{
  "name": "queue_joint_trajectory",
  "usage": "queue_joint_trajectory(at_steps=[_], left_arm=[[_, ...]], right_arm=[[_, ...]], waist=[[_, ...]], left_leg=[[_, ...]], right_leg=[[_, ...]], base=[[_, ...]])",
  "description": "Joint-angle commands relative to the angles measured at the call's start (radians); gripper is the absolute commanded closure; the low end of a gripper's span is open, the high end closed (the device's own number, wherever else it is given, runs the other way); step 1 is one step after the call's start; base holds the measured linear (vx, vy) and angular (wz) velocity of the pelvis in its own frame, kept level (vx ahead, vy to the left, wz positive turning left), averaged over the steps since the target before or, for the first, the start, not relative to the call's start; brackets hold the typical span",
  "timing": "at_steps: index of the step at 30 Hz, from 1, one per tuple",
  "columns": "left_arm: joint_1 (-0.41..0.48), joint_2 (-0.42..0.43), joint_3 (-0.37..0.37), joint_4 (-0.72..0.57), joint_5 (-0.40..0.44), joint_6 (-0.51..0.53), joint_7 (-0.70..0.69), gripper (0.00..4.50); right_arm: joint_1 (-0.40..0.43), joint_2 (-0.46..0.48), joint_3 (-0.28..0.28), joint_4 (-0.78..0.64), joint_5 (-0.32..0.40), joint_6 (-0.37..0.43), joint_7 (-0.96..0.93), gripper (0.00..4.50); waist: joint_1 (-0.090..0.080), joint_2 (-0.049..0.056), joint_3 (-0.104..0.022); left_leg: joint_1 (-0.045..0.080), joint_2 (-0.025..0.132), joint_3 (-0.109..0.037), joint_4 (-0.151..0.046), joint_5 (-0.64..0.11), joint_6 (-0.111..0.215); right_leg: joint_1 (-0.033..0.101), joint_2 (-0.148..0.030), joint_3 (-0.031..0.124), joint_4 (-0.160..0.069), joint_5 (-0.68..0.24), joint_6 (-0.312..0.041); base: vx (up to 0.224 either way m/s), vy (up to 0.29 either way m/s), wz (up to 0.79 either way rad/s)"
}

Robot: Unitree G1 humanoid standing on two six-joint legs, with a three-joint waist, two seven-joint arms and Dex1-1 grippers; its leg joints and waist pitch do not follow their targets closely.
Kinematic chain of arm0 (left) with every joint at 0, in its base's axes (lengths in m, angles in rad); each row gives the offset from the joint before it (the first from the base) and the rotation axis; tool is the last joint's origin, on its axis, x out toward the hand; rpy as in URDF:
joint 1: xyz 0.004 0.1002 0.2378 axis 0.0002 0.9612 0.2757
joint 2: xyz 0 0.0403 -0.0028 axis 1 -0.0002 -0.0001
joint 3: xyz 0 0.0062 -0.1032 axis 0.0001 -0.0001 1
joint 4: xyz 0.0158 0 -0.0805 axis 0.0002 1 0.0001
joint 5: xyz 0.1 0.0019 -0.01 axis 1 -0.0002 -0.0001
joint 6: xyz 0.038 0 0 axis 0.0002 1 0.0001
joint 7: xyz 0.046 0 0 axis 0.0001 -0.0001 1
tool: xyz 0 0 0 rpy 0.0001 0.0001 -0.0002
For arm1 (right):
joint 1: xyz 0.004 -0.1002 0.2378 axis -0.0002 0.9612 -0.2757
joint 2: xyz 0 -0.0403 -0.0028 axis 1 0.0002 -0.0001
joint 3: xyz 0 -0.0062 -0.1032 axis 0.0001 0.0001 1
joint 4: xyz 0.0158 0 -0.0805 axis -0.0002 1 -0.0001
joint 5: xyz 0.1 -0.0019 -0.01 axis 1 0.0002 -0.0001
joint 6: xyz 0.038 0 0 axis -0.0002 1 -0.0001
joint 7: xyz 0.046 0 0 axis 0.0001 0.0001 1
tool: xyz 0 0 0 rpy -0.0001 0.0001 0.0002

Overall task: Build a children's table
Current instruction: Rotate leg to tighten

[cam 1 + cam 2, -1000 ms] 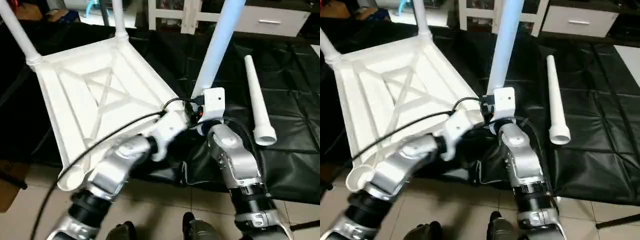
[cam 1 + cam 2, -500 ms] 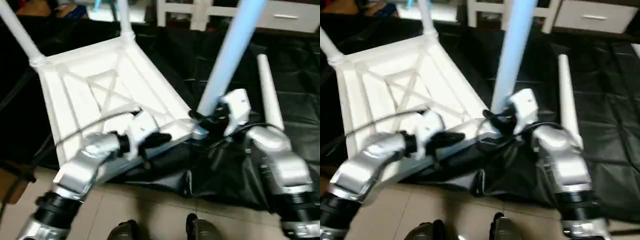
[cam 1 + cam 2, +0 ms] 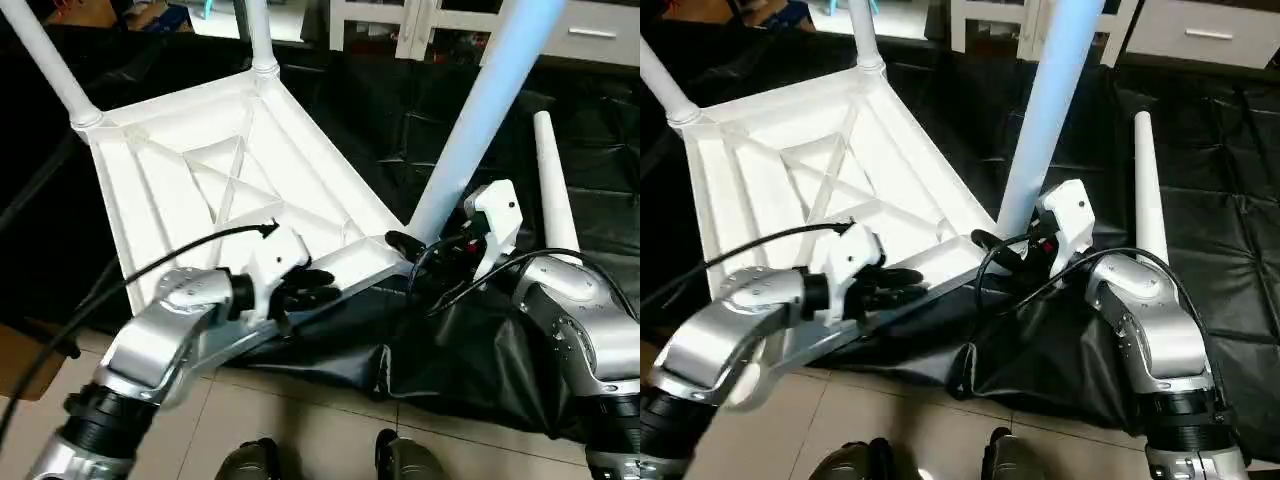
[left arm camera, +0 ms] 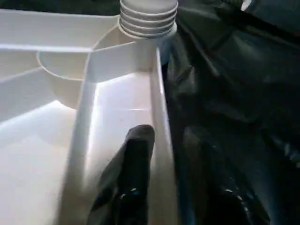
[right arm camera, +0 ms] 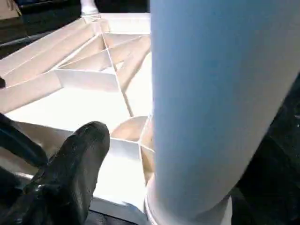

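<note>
The children's table top [image 3: 170,190] lies upside down on black cloth, its X-ribbed underside facing up. Three white legs stand in corner sockets: one far left [image 3: 45,60], one at the back [image 3: 255,30], one at the near right corner [image 3: 480,110]. A loose leg [image 3: 553,185] lies on the cloth to the right. My left gripper [image 3: 305,288] is open and straddles the near rim, with one finger [image 4: 136,173] inside the rim wall. My right gripper [image 3: 412,250] is open beside the base of the near right leg, and its finger [image 5: 70,173] stands apart from that leg.
Black cloth [image 3: 470,350] covers the work table under the children's table top and bunches up near my right arm. Bare tiles [image 3: 320,420] run along the front. White furniture [image 3: 400,25] stands at the back. A black cable [image 3: 150,265] loops over my left forearm.
Both grippers have opened. The left gripper has slid away from the near right corner along the rim. The right arm has drawn back to the right of the leg's base.
</note>
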Motion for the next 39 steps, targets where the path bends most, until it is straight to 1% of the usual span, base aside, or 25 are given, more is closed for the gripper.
queue_joint_trajectory(at_steps=[1,2,4,7,8,9,10,13,15,17,18,19,20,22,23,24,26,27,28,30,33,35,36,38,39], left_arm=[[-0.004,-0.002,-0.020,-0.023,-0.008,0.026,0.007,2.88],[-0.005,-0.002,-0.023,-0.022,-0.007,0.025,0.009,2.88],[-0.010,-0.003,-0.032,-0.013,0.010,0.014,0.020,2.78],[-0.021,-0.017,-0.044,0.001,0.042,0.010,0.051,2.46],[-0.021,-0.017,-0.044,0.001,0.042,0.010,0.051,2.41],[-0.023,-0.022,-0.048,0.004,0.053,0.010,0.063,2.33],[-0.023,-0.023,-0.049,0.005,0.055,0.009,0.065,2.13],[-0.030,-0.032,-0.062,0.010,0.077,0.014,0.094,1.97],[-0.034,-0.033,-0.072,0.021,0.090,0.015,0.107,1.68],[-0.038,-0.041,-0.080,0.028,0.100,0.033,0.125,1.62],[-0.039,-0.044,-0.082,0.028,0.100,0.044,0.128,1.93],[-0.039,-0.044,-0.082,0.028,0.100,0.044,0.128,2.08],[-0.037,-0.046,-0.086,0.023,0.102,0.055,0.127,2.11],[-0.034,-0.044,-0.097,0.013,0.108,0.077,0.127,1.93],[-0.033,-0.044,-0.102,0.009,0.112,0.088,0.131,2.02],[-0.033,-0.043,-0.107,0.004,0.114,0.102,0.132,2.45],[-0.033,-0.041,-0.115,-0.005,0.112,0.121,0.130,2.49],[-0.032,-0.040,-0.117,-0.008,0.110,0.126,0.128,2.40],[-0.032,-0.039,-0.121,-0.016,0.108,0.140,0.126,2.48],[-0.032,-0.037,-0.126,-0.024,0.110,0.154,0.124,2.90],[-0.036,-0.032,-0.137,-0.028,0.121,0.176,0.126,2.80],[-0.035,-0.030,-0.156,-0.039,0.129,0.196,0.129,3.20],[-0.035,-0.030,-0.159,-0.042,0.129,0.201,0.129,3.33],[-0.035,-0.028,-0.160,-0.046,0.126,0.207,0.130,3.20],[-0.035,-0.028,-0.159,-0.046,0.126,0.208,0.130,3.27]], right_arm=[[0.013,-0.005,0.019,-0.032,-0.001,0.006,0.008,0.41],[0.014,-0.005,0.020,-0.034,-0.002,0.007,0.009,0.41],[0.016,-0.006,0.021,-0.038,-0.004,0.006,0.010,0.41],[0.023,-0.008,0.023,-0.045,0.000,0.008,0.009,0.41],[0.023,-0.008,0.023,-0.045,0.000,0.008,0.009,0.41],[0.026,-0.009,0.024,-0.047,-0.002,0.007,0.009,0.41],[0.026,-0.009,0.025,-0.048,-0.002,0.007,0.009,0.41],[0.033,-0.014,0.029,-0.057,0.002,0.008,0.015,0.41],[0.033,-0.013,0.031,-0.056,0.002,0.008,0.015,0.41],[0.033,-0.013,0.034,-0.056,0.002,0.008,0.016,0.41],[0.033,-0.013,0.035,-0.056,0.002,0.009,0.016,0.41],[0.033,-0.013,0.035,-0.056,0.002,0.009,0.016,0.41],[0.034,-0.013,0.036,-0.059,0.002,0.010,0.016,0.41],[0.034,-0.013,0.037,-0.060,0.000,0.010,0.015,0.41],[0.034,-0.014,0.037,-0.061,-0.002,0.009,0.014,0.41],[0.032,-0.013,0.037,-0.059,-0.003,0.008,0.013,0.41],[0.030,-0.012,0.038,-0.057,-0.005,0.007,0.013,0.41],[0.029,-0.012,0.038,-0.056,-0.005,0.007,0.013,0.41],[0.028,-0.012,0.038,-0.054,-0.007,0.005,0.013,0.41],[0.027,-0.013,0.040,-0.051,-0.010,0.002,0.013,0.41],[0.024,-0.012,0.041,-0.047,-0.013,0.000,0.012,0.41],[0.022,-0.010,0.043,-0.045,-0.017,-0.002,0.009,0.41],[0.022,-0.010,0.043,-0.044,-0.018,-0.003,0.008,0.41],[0.022,-0.009,0.043,-0.044,-0.021,-0.004,0.006,0.41],[0.022,-0.009,0.043,-0.044,-0.021,-0.005,0.005,0.41]], waist=[[0.000,0.002,-0.074],[-0.001,0.001,-0.074],[-0.001,0.004,-0.075],[-0.001,0.002,-0.076],[-0.001,0.002,-0.077],[-0.001,0.002,-0.079],[-0.002,0.003,-0.080],[-0.002,0.003,-0.082],[-0.001,0.003,-0.085],[-0.001,0.004,-0.086],[0.000,0.004,-0.086],[0.000,0.003,-0.085],[0.001,0.003,-0.083],[0.001,0.003,-0.081],[0.001,0.004,-0.081],[0.001,0.004,-0.081],[0.001,0.003,-0.081],[0.001,0.004,-0.083],[0.001,0.004,-0.082],[0.001,0.004,-0.083],[0.001,0.005,-0.083],[0.001,0.006,-0.084],[0.001,0.006,-0.086],[0.000,0.005,-0.087],[0.000,0.006,-0.087]], left_leg=[[0.030,0.036,-0.015,-0.072,-0.292,0.041],[0.025,0.035,-0.017,-0.074,-0.293,0.039],[0.024,0.033,-0.017,-0.073,-0.290,0.039],[0.023,0.033,-0.017,-0.072,-0.276,0.046],[0.020,0.033,-0.018,-0.072,-0.262,0.052],[0.017,0.033,-0.019,-0.071,-0.244,0.057],[0.017,0.033,-0.018,-0.069,-0.233,0.063],[0.017,0.033,-0.017,-0.066,-0.213,0.076],[0.016,0.032,-0.016,-0.063,-0.180,0.093],[0.016,0.033,-0.016,-0.061,-0.159,0.104],[0.017,0.033,-0.015,-0.061,-0.157,0.109],[0.016,0.033,-0.014,-0.061,-0.161,0.109],[0.017,0.034,-0.015,-0.062,-0.174,0.107],[0.018,0.034,-0.015,-0.064,-0.197,0.097],[0.018,0.035,-0.016,-0.065,-0.202,0.095],[0.018,0.034,-0.016,-0.065,-0.207,0.090],[0.018,0.034,-0.016,-0.065,-0.206,0.087],[0.018,0.034,-0.017,-0.065,-0.199,0.086],[0.017,0.034,-0.017,-0.065,-0.195,0.089],[0.016,0.033,-0.017,-0.064,-0.195,0.090],[0.017,0.034,-0.017,-0.065,-0.201,0.088],[0.018,0.034,-0.017,-0.064,-0.202,0.086],[0.017,0.034,-0.018,-0.064,-0.196,0.086],[0.016,0.032,-0.017,-0.062,-0.186,0.090],[0.016,0.032,-0.016,-0.062,-0.184,0.092]], right_leg=[[0.055,-0.018,0.025,-0.068,-0.358,-0.195],[0.057,-0.017,0.025,-0.068,-0.358,-0.186],[0.056,-0.017,0.024,-0.069,-0.352,-0.178],[0.057,-0.016,0.024,-0.068,-0.332,-0.181],[0.059,-0.016,0.024,-0.066,-0.315,-0.184],[0.062,-0.017,0.023,-0.063,-0.296,-0.188],[0.062,-0.017,0.023,-0.063,-0.284,-0.190],[0.063,-0.016,0.023,-0.060,-0.251,-0.203],[0.064,-0.015,0.023,-0.054,-0.201,-0.221],[0.065,-0.015,0.022,-0.049,-0.166,-0.235],[0.066,-0.016,0.022,-0.050,-0.163,-0.243],[0.066,-0.016,0.022,-0.051,-0.169,-0.244],[0.066,-0.017,0.022,-0.054,-0.192,-0.242],[0.065,-0.018,0.022,-0.058,-0.236,-0.231],[0.064,-0.018,0.022,-0.059,-0.244,-0.229],[0.064,-0.018,0.022,-0.059,-0.253,-0.224],[0.064,-0.018,0.022,-0.060,-0.255,-0.221],[0.065,-0.018,0.022,-0.058,-0.247,-0.222],[0.065,-0.018,0.022,-0.058,-0.241,-0.223],[0.065,-0.018,0.021,-0.058,-0.241,-0.224],[0.065,-0.017,0.021,-0.060,-0.251,-0.222],[0.065,-0.017,0.021,-0.060,-0.251,-0.220],[0.066,-0.017,0.021,-0.058,-0.241,-0.223],[0.067,-0.017,0.021,-0.056,-0.229,-0.226],[0.067,-0.017,0.021,-0.057,-0.228,-0.228]], base=[[0.000,0.000,0.00],[0.000,0.000,0.00],[0.000,0.000,0.00],[0.000,0.000,0.00],[0.000,0.000,0.00],[0.000,0.000,0.00],[0.000,0.000,0.00],[0.000,0.000,0.00],[0.000,0.000,0.00],[0.000,0.000,0.00],[0.000,0.000,0.00],[0.000,0.000,0.00],[0.000,0.000,0.00],[0.000,0.000,0.00],[0.000,0.000,0.00],[0.000,0.000,0.00],[0.000,0.000,0.00],[0.000,0.000,0.00],[0.000,0.000,0.00],[0.000,0.000,0.00],[0.000,0.000,0.00],[0.000,0.000,0.00],[0.000,0.000,0.00],[0.000,0.000,0.00],[0.000,0.000,0.00]])
